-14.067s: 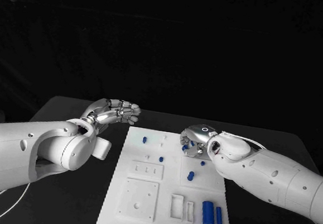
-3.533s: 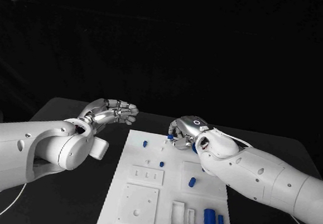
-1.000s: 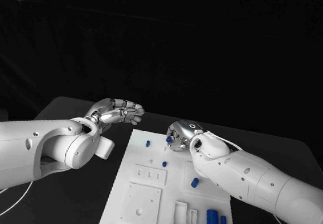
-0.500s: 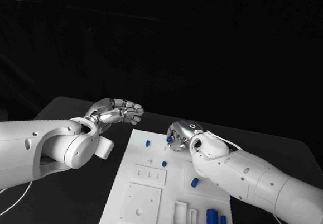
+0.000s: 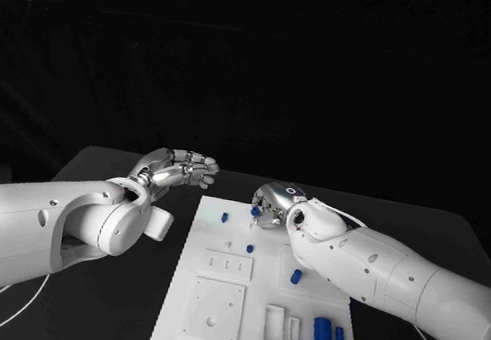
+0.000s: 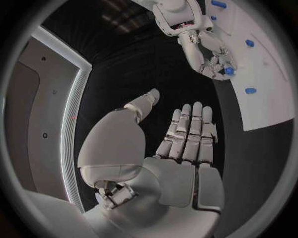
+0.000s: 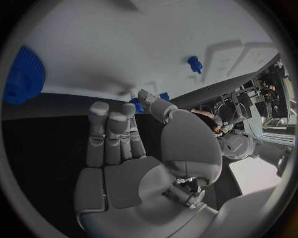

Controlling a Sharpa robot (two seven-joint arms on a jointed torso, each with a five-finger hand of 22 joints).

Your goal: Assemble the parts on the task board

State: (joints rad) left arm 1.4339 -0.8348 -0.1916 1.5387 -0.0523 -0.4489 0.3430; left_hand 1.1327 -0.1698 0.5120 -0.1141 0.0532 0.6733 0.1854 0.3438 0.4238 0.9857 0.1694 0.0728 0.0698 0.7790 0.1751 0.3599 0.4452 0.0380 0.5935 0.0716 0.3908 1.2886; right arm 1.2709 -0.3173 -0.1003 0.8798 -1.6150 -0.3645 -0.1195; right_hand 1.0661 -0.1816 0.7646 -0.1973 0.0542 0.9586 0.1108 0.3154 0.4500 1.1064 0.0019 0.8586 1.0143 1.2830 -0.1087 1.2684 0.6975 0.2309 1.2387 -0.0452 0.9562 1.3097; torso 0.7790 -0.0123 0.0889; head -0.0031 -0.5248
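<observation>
**Mia:** Blue bit, see it? The right hand (image 5: 273, 207) has a small blue part (image 6: 229, 71) pinched in its fingertips (image 6: 218, 65), low over the far end of the task board (image 5: 253, 308)

**Ben:** So what step is that?

**Mia:** I think it is carrying the blue part to its spot. Another small peg (image 5: 225, 217) stands in the board just beside the hand, and one more peg (image 5: 250, 248) is a bit nearer the robot

**Ben:** What about the left hand (image 5: 179, 168)?

**Mia:** It hangs in the air beside the board, over the black table (image 5: 97, 168). Its fingers are bent in some way and it holds nothing

**Ben:** What comes next?

**Mia:** My guess is the right hand must line the part up over its hole and push it straight down. I cannot see the hole under the hand, so it has to go slow. The two big blue rods (image 5: 327, 337) wait well behind the right hand, near the robot
</observation>
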